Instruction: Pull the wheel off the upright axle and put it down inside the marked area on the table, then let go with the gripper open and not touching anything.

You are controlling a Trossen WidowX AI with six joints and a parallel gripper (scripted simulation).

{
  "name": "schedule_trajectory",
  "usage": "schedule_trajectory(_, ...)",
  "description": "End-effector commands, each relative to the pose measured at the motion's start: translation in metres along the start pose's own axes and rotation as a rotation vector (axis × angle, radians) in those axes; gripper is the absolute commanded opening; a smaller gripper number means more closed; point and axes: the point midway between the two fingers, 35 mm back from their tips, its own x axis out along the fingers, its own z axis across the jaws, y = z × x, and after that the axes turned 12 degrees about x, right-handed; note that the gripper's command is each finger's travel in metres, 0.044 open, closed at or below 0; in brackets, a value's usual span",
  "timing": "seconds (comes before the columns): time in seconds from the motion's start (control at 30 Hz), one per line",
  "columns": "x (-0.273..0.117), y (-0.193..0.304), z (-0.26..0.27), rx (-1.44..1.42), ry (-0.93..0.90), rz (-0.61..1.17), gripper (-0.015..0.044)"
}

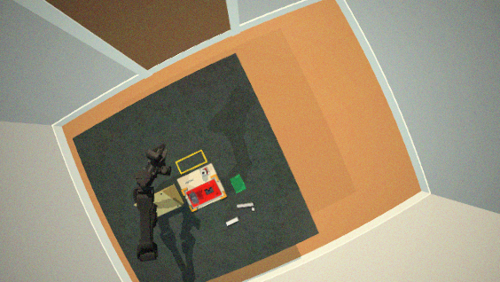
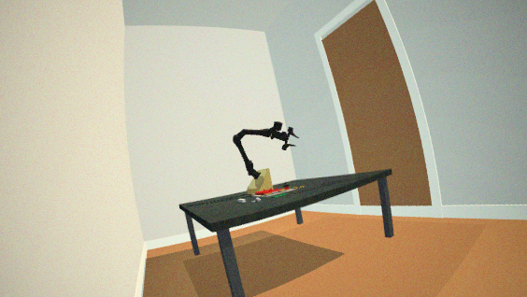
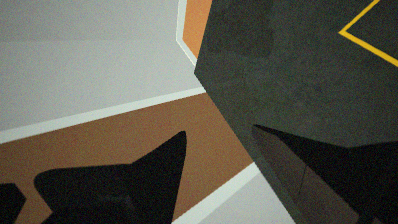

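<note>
Hangs high above the dark table (image 1: 115,146) (image 2: 322,189) (image 3: 295,90), well apart from everything on it, with the gripper (image 1: 167,158) (image 2: 296,141) (image 3: 218,132) spread open and nothing between its fingers. In the top view, reaches out past the tan wedge (image 1: 170,203) (image 2: 264,179). Near that wedge, lies flat as a cream board (image 1: 185,181) with a red panel (image 1: 217,186) (image 2: 266,191). On the cream part, shows small and dark as what looks like the wheel (image 1: 205,172) (image 2: 286,185), away from the gripper and outside the yellow outline (image 1: 189,156) (image 2: 299,187) (image 3: 370,49) just beside the board. Is too small there to tell how it sits on the axle. Across from the wedge, lies flat as a green patch (image 1: 238,184) (image 2: 280,195), near loose white pieces (image 1: 232,221) (image 2: 241,201).
</note>
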Motion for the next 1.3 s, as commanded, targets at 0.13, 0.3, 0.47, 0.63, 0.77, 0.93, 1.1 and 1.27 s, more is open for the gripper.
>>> schedule_trajectory(0.13, 0.032, -0.066, -0.037, 0.194, 0.235, -0.154, 0.0300)
schedule_trajectory(0.3, 0.044, -0.109, -0.068, 0.318, 0.390, -0.262, 0.0300)
schedule_trajectory(0.47, 0.048, -0.150, -0.102, 0.438, 0.543, -0.378, 0.0300)
schedule_trajectory(0.63, 0.046, -0.189, -0.137, 0.548, 0.691, -0.497, 0.0300)
schedule_trajectory(0.77, 0.039, -0.218, -0.165, 0.627, 0.807, -0.593, 0.0300)
schedule_trajectory(0.93, 0.036, -0.227, -0.174, 0.653, 0.847, -0.626, 0.0300)
schedule_trajectory(1.1, 0.035, -0.219, -0.177, 0.653, 0.847, -0.626, 0.0300)
schedule_trajectory(1.27, 0.039, -0.220, -0.182, 0.653, 0.847, -0.625, 0.0300)
